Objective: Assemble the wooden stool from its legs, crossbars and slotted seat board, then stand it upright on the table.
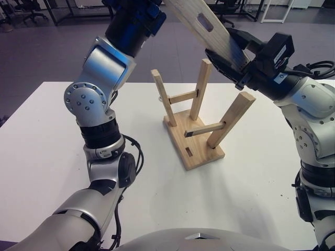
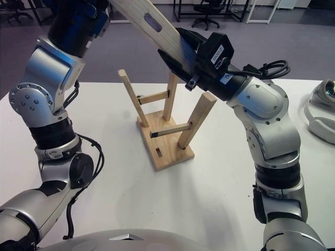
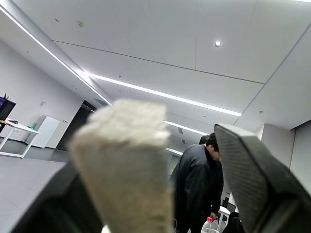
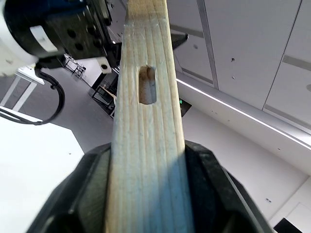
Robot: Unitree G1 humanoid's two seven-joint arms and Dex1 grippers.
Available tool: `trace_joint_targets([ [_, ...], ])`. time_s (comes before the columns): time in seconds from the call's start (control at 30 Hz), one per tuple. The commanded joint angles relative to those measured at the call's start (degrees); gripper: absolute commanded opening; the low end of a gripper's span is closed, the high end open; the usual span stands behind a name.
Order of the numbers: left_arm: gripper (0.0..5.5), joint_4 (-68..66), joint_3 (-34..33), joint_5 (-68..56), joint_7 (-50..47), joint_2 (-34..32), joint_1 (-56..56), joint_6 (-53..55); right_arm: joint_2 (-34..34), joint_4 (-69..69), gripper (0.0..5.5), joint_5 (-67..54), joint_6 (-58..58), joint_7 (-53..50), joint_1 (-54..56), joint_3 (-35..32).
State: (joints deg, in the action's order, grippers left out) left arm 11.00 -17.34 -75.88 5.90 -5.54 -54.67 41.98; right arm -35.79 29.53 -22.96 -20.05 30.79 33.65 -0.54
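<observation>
right wrist view showed the slotted leg board (image 4: 146, 121), stiff light wood best held at its ends, aloft above the half-built stool (image 1: 193, 144); right gripper (image 4: 150, 194) jaws clenched its lower end, left gripper (image 3: 160, 160) jaws parted round the upper.

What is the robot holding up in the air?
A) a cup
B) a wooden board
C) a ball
B: the right end effector grips a wooden board with a slot in it, high above the table.
</observation>
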Motion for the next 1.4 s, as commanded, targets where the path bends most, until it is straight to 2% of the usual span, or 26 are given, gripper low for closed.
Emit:
trace_joint_targets([
  [0.03, 2.63, 1.00, 0.96, 0.95, -0.33, -0.99, 1.91, -0.54, 1.00, -0.28, 2.07, 0.36, 0.07, 0.82, 0.76, 0.45],
  [0.3, 1.15, 0.79, 1.22, 0.65, -1.50, -0.96, 2.19, -2.30, 2.51, -0.34, 2.07, 2.74, 1.20, 0.48, 1.51, 1.51],
  [0.37, 1.03, 1.19, 1.06, 0.83, -2.07, -0.91, 2.69, -2.89, 3.22, -0.76, 2.71, 3.41, 1.36, 0.32, 2.04, 1.48],
  [0.47, 1.03, 1.76, -0.09, 1.32, -2.76, -2.89, 4.02, -3.45, 4.20, 0.57, 3.30, 2.45, -0.51, -0.79, 1.95, 0.66],
  [0.57, 1.03, 6.04, -4.39, -0.38, -4.93, -8.24, 10.75, -1.93, 7.13, 0.17, 3.77, -5.48, -6.20, -5.70, 2.14, -6.92],
  [0.67, 1.03, 10.03, -9.00, -3.38, -6.84, -13.46, 19.80, -0.19, 7.17, -2.43, 3.77, -11.99, -14.15, -11.74, 2.48, -14.91],
  [0.73, 1.03, 13.42, -11.25, -5.07, -7.47, -16.58, 26.98, 0.99, 4.48, -9.20, 3.77, -11.09, -19.64, -13.83, -0.41, -18.02],
  [0.83, 1.02, 18.19, -10.02, -4.41, -8.40, -18.16, 35.38, 1.68, 2.90, -18.93, 3.77, -6.66, -20.07, -9.63, -11.04, -14.04],
  [0.93, 1.02, 21.52, -4.32, -0.37, -10.16, -14.16, 43.41, 0.51, 6.13, -26.77, 3.77, -2.98, -14.57, -5.20, -16.91, -7.88],
  [1.03, 1.02, 23.56, -0.15, 5.37, -16.13, -7.53, 49.51, -3.42, 8.19, -31.35, 3.77, 1.93, -7.93, -1.71, -19.60, -1.61],
  [1.2, 1.02, 23.73, 3.74, 12.11, -22.33, 1.27, 55.38, -9.08, 10.38, -26.32, 3.77, 2.34, -5.39, 1.62, -24.40, 1.36],
  [1.4, 1.02, 24.22, 5.12, 19.05, -23.36, 0.43, 59.25, -9.22, 13.29, -18.82, 3.77, 2.08, -6.91, 1.42, -27.43, 4.53],
])
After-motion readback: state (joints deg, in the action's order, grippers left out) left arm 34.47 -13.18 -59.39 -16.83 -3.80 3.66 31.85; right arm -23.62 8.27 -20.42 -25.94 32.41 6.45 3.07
